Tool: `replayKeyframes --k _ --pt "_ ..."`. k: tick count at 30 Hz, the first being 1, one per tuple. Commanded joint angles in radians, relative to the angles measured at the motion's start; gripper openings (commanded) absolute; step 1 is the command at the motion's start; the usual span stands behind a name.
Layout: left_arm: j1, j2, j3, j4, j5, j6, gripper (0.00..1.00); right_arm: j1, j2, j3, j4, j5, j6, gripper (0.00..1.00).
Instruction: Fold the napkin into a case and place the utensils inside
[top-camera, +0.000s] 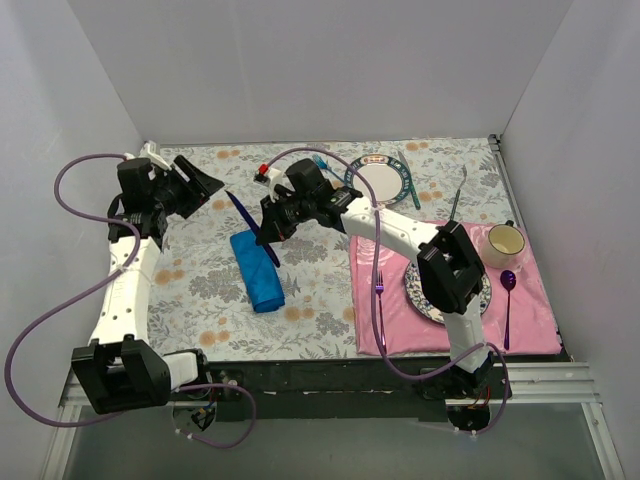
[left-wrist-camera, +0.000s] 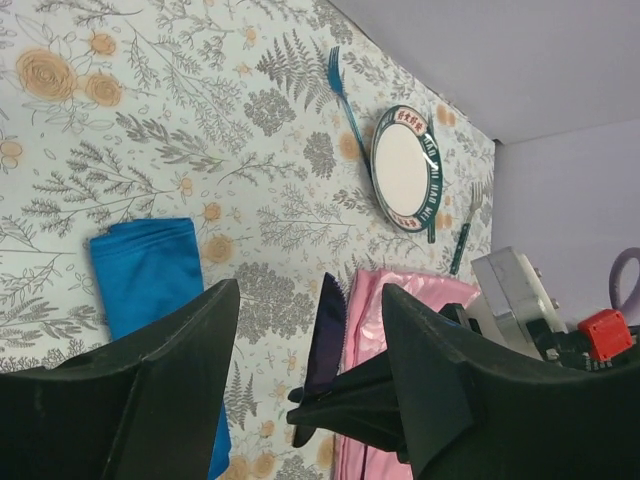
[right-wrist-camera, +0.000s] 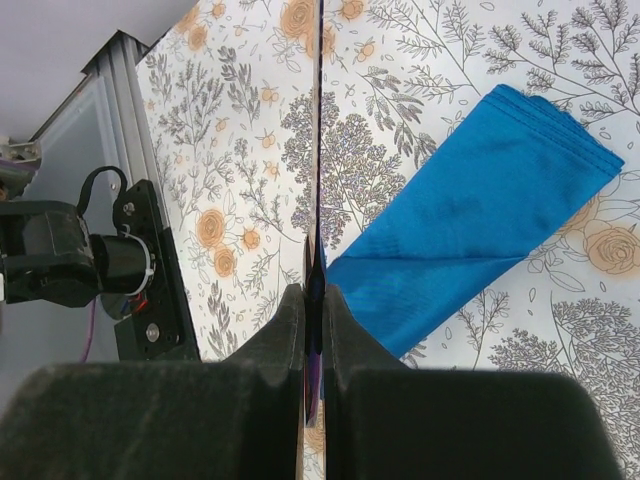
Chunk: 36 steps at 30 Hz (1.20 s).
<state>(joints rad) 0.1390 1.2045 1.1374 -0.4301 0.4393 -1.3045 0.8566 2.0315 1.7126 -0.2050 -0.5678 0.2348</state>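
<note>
The napkin (top-camera: 258, 270) lies on the flowered tablecloth, folded into a narrow blue case (right-wrist-camera: 470, 230), also seen in the left wrist view (left-wrist-camera: 145, 275). My right gripper (top-camera: 268, 228) is shut on the dark purple knife (top-camera: 240, 212), which stands edge-on between its jaws (right-wrist-camera: 315, 300). The blade (right-wrist-camera: 317, 150) reaches out past the case's upper left end. My left gripper (top-camera: 205, 185) hovers open to the left. The knife (left-wrist-camera: 328, 330) shows in the gap between its fingers (left-wrist-camera: 180, 380), untouched. A light-blue fork (top-camera: 321, 162) lies beside the far plate (left-wrist-camera: 345, 105).
A teal-rimmed white plate (top-camera: 378, 182) and a teal knife (top-camera: 408, 180) sit at the back. The pink placemat (top-camera: 450, 325) at right carries a patterned plate, a magenta fork (top-camera: 379, 290), a purple spoon (top-camera: 508, 300) and a cup (top-camera: 506, 240). Walls enclose the table.
</note>
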Motion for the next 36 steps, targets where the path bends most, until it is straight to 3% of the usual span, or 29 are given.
replayKeyframes --k 1,9,20,23,30,32,33,36 --pt "-0.047 -0.008 0.025 -0.078 -0.111 0.005 0.59 0.027 -0.048 0.002 0.081 0.003 0.040 0.01" --pt "-0.088 -0.006 0.016 -0.085 -0.146 -0.012 0.60 0.039 -0.034 0.012 0.107 -0.004 0.067 0.01" --pt "-0.125 0.009 0.012 -0.085 -0.180 -0.021 0.44 0.041 -0.028 0.010 0.121 -0.026 0.083 0.01" --pt "-0.156 0.009 0.010 -0.090 -0.183 -0.021 0.33 0.041 -0.025 0.013 0.124 -0.033 0.087 0.01" --pt "-0.161 0.010 0.010 -0.098 -0.192 -0.022 0.25 0.041 -0.024 0.012 0.124 -0.037 0.087 0.01" --pt "-0.162 0.010 0.010 -0.099 -0.192 -0.026 0.17 0.041 -0.022 0.012 0.127 -0.041 0.087 0.01" --pt "-0.162 0.010 0.010 -0.099 -0.191 -0.027 0.03 0.039 -0.024 0.012 0.127 -0.043 0.087 0.01" --pt "-0.162 0.018 0.013 -0.111 -0.195 -0.033 0.00 0.039 -0.022 0.007 0.128 -0.052 0.083 0.01"
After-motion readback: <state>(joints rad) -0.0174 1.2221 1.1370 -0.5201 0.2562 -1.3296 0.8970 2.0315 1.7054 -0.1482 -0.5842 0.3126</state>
